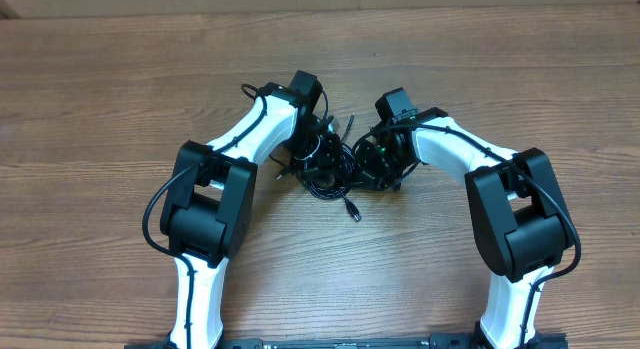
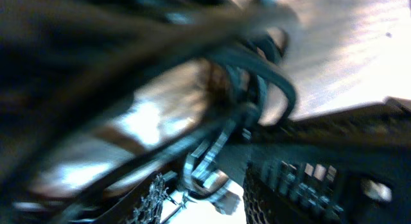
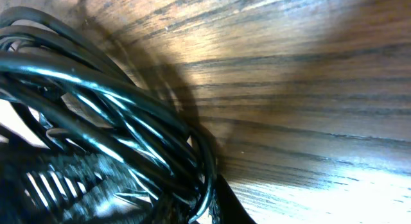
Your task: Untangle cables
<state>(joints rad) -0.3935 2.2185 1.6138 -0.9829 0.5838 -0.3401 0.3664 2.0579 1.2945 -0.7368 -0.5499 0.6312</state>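
Two white arms reach in from the near edge & meet around the mid of the brown wood worktop. Btw them sits a small messy bunch of thin black cables, all looped over each other. One loose end w/ a little plug sticks out of the bunch toward the near side & lies flat on the wood. From above, the left tool is down at the left side of the bunch & the right tool is down at the right side, both touching it or v. close. It's black on black, so I can't tell from up there if either is spread or pressed together. Left wrist view is v. blurry: dark cables right up at the cam, pale worktop behind, can't tell how that tool stands or if it pinches anything. Right wrist view: many shiny cables fill the left half, held up off the worktop. Can't tell that tool's state either.
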